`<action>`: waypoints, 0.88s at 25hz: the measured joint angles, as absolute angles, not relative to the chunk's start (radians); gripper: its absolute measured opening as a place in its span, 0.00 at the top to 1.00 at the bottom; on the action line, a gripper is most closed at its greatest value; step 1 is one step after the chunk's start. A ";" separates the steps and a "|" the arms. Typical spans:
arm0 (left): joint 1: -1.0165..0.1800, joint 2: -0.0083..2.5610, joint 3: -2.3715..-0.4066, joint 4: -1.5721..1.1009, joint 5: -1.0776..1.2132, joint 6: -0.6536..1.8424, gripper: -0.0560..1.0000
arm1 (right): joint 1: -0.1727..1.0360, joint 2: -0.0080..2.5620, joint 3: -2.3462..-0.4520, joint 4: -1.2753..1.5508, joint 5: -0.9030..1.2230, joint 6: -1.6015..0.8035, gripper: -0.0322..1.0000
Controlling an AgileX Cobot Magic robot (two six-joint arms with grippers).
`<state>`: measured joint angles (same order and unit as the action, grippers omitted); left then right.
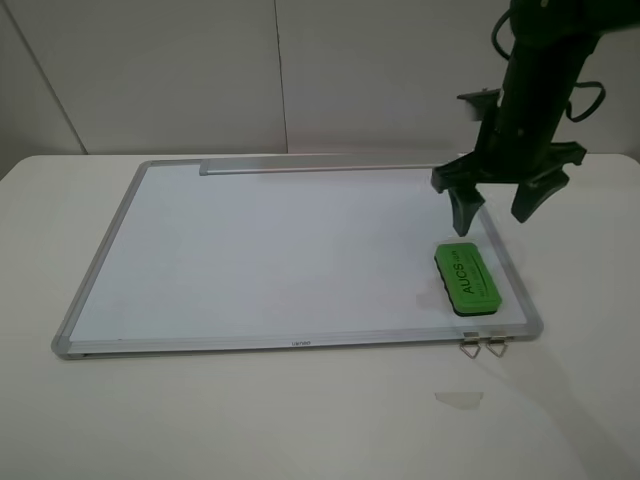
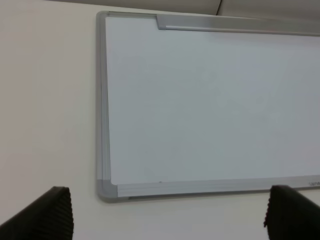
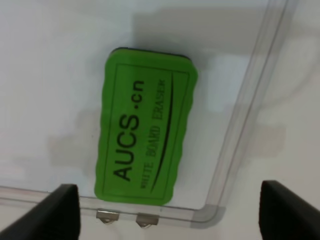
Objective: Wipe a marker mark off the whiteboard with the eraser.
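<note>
The large white rectangular whiteboard (image 2: 210, 105) with a silver-grey metal frame lies flat on the pale cream bench (image 2: 45, 100). A grey tray strip (image 2: 235, 23) runs along the whiteboard's long edge farthest from the left tool (image 2: 167, 217). The tool's two black ribbed fingers (image 2: 47, 215) stand wide apart, holding nothing, just off the whiteboard's rounded corner (image 2: 106, 190).

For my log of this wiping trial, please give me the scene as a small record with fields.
whiteboard: flat on the table, tray strip on far edge
eraser: lying on the whiteboard by its near right corner, lettering up
marker mark: none visible
right end effector: open, above the eraser, not touching
left end effector: open, holding nothing
clips: two, at the near frame edge
</note>
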<state>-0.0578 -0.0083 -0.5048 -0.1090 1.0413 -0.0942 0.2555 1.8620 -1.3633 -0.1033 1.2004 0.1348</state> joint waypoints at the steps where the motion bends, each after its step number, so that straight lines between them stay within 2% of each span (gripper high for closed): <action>1: -0.058 -0.008 -0.505 -0.109 1.041 -0.094 0.21 | 0.242 1.849 -1.370 -0.103 1.205 0.126 0.26; 6: -0.058 -0.008 -0.505 -0.109 1.041 -0.094 0.21 | 0.178 1.776 -1.372 -0.096 1.214 0.100 0.26; 13: -0.058 -0.008 -0.505 -0.109 1.041 -0.094 0.21 | 0.176 1.594 -1.357 -0.036 1.216 0.085 0.26; 22: -0.058 -0.008 -0.505 -0.109 1.041 -0.094 0.21 | 0.176 1.158 -1.094 -0.018 1.219 0.079 0.26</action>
<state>-0.0578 -0.0083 -0.5048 -0.1090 1.0413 -0.0942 0.1759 1.1577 -1.0944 -0.0184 1.2195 0.0791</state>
